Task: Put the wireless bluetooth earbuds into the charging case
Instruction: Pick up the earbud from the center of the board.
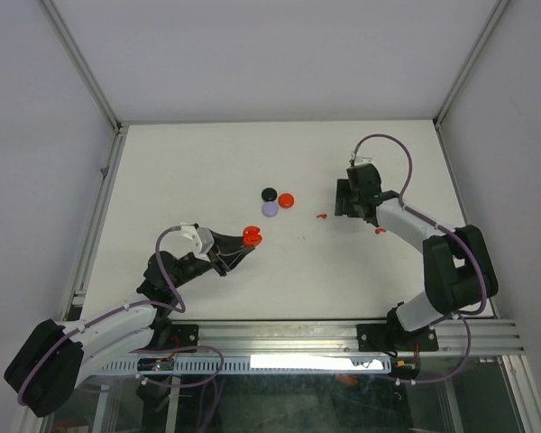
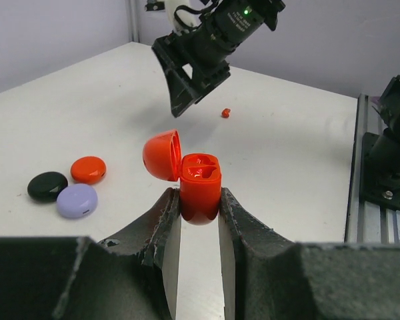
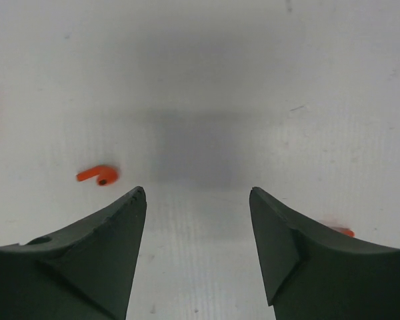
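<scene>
left gripper (image 2: 200, 203) pinching the open red case (image 2: 200, 187) | right gripper (image 3: 197, 200) hanging spread, empty | I'm thinking: centre over the red earbud (image 3: 99, 175) just left, pinch gently

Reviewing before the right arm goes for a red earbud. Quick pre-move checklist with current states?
1. Red charging case held firm between the left gripper fingers: ok.
2. Case lid open, cavity exposed: ok.
3. Both slots in the case free: cannot tell; red shapes inside are unclear.
4. Right gripper open and holding nothing: ok.
5. Red earbud centred between the right fingers: not ok; it lies outside the left finger.
6. Second red earbud located: ok, on the table beside the right arm.
</scene>
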